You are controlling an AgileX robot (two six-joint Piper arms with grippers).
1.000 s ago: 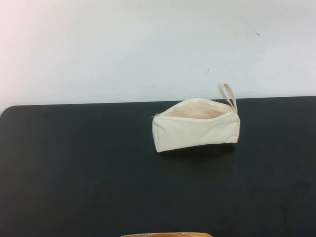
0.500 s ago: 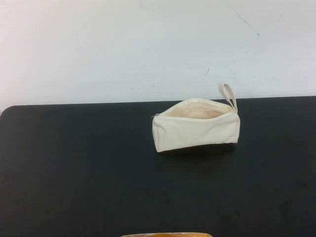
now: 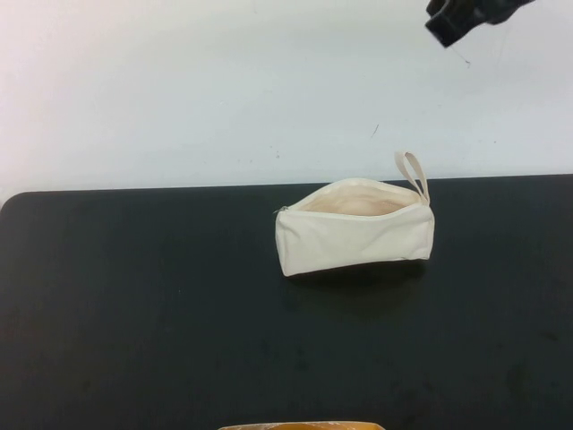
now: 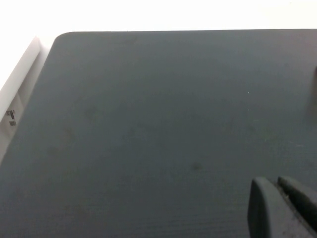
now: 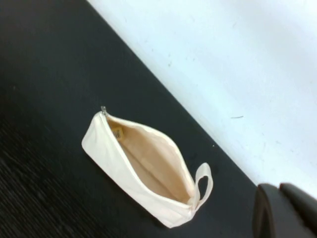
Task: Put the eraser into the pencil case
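The cream-white pencil case (image 3: 355, 227) stands on the black table (image 3: 134, 305), right of the middle, zip open, loop strap at its right end. The right wrist view looks down into its open mouth (image 5: 148, 158). A tiny yellowish patch (image 5: 117, 132) sits inside near the zip end; I cannot tell whether it is the eraser. No eraser shows on the table. My right gripper (image 3: 457, 18) hangs high above and behind the pouch's right end; its fingers (image 5: 278, 187) are shut and empty. My left gripper (image 4: 276, 181) is shut over bare table, outside the high view.
A pale wall (image 3: 224, 90) rises behind the table's far edge. An orange-yellow edge (image 3: 300, 426) shows at the near middle of the high view. The table's rounded far-left corner (image 4: 62, 37) shows in the left wrist view.
My right gripper has come into the high view at the top right; it was out of sight before. The pencil case has not moved.
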